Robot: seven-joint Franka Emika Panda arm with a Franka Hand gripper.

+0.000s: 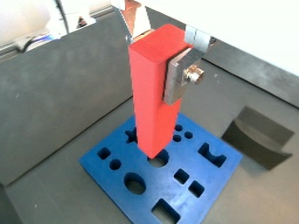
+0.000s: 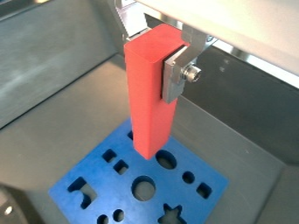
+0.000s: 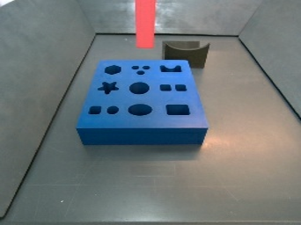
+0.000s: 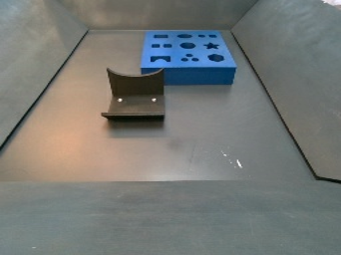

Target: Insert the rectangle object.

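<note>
The rectangle object [image 1: 156,92] was a long, slim red bar with flat faces and sharp edges, hanging upright above the blue block [image 1: 163,166]. It looked rigid and probably light, a plain solid bar unlikely to bend or break; its smooth faces might have slipped in a weak hold, so a grip across two opposite flat sides near the upper end seemed the sensible place, leaving the lower length free to enter a hole. That was how it was taken: in both wrist views the pincer [image 1: 163,74] was closed narrowly on the bar near its top, one silver finger [image 2: 176,74] lying flat against a side face, the opposite finger hidden behind the bar. The bar's lower end hovered over the block's upper face, apparently still clear of it, near a round hole [image 2: 166,160]. In a side view only the bar's lower part [image 3: 144,23] showed, high above the far edge of the block. The block lay on the grey table [image 3: 141,185], and a dark olive curved piece [image 3: 186,53] stood just beyond it, untouched.
</note>
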